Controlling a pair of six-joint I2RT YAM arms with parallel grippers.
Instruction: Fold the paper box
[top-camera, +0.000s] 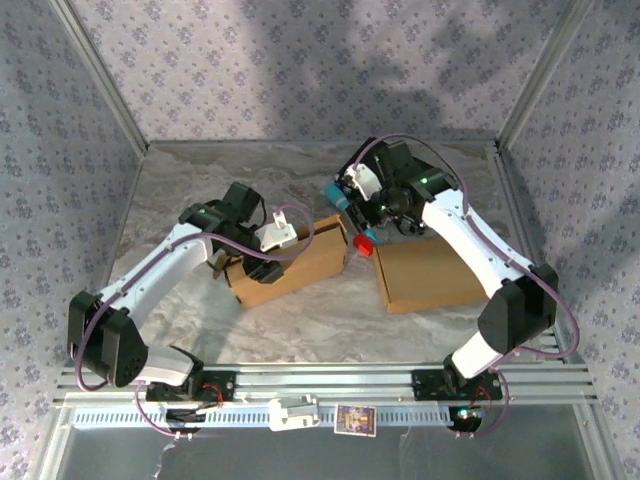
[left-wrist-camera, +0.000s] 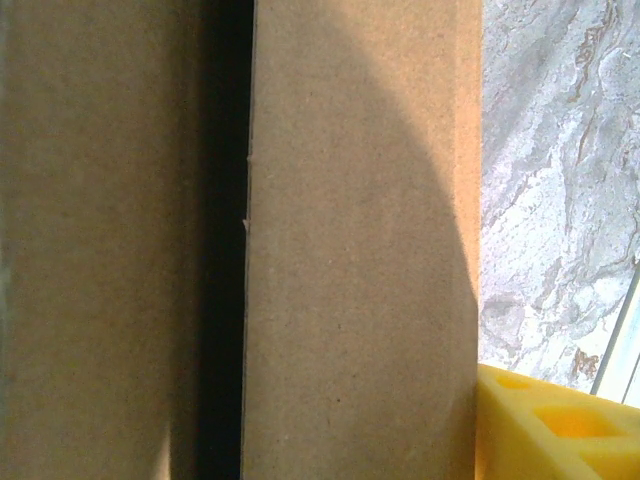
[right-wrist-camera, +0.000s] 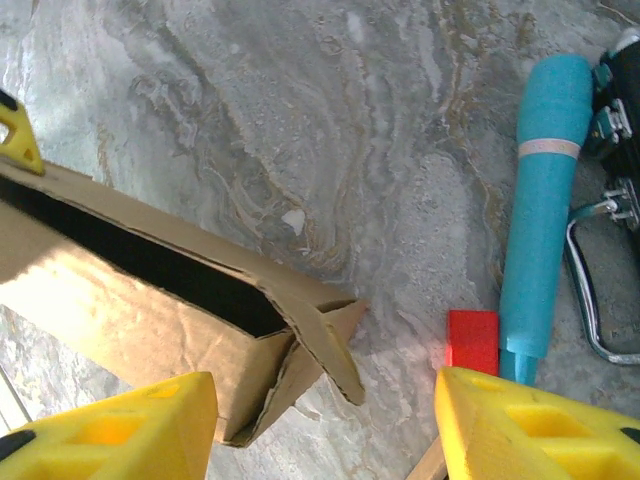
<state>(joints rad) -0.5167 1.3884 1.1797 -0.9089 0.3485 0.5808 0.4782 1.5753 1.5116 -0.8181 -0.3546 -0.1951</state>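
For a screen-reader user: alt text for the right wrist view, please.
A partly folded paper box lies on a marbled table, its open end with a loose flap near the spread yellow fingers of the right gripper. A teal cylinder lies at right, a red block at its end.

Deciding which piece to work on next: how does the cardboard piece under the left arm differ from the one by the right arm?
The left cardboard piece is partly folded, with raised walls around an open hollow, while the right cardboard piece lies flat. The left cardboard piece looks long and narrow, and the right cardboard piece looks broader. Both are plain brown cardboard.
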